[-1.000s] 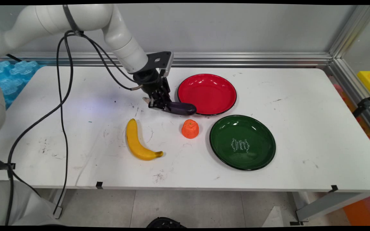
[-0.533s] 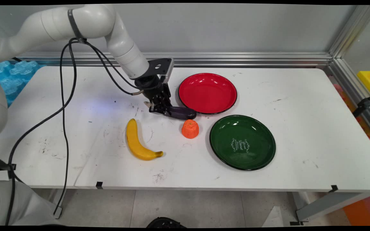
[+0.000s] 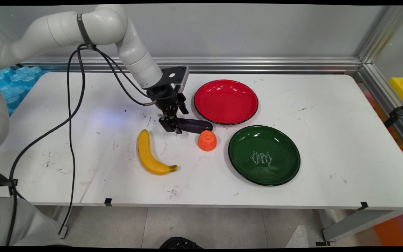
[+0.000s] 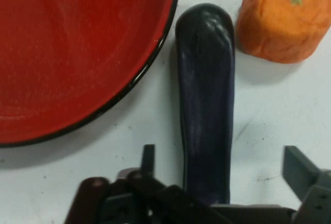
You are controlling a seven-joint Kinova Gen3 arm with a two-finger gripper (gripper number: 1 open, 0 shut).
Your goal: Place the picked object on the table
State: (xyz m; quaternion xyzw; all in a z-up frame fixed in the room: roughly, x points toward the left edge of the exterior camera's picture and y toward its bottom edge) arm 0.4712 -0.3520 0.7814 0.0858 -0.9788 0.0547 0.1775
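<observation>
Gripper (image 3: 172,126) fingers spread apart either side of eggplant (image 4: 206,100), not clamped. Eggplant lies on table (image 3: 327,140) between red plate (image 3: 226,101) and orange (image 4: 284,17); both plates bare.

I counted two plates, one red (image 3: 226,101) and one green (image 3: 263,155), plus one banana (image 3: 149,154), one eggplant (image 3: 194,125) and one orange (image 3: 207,140).

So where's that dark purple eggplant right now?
In the main view the eggplant lies mid-table, between the red plate and the orange fruit, at the gripper.
</observation>
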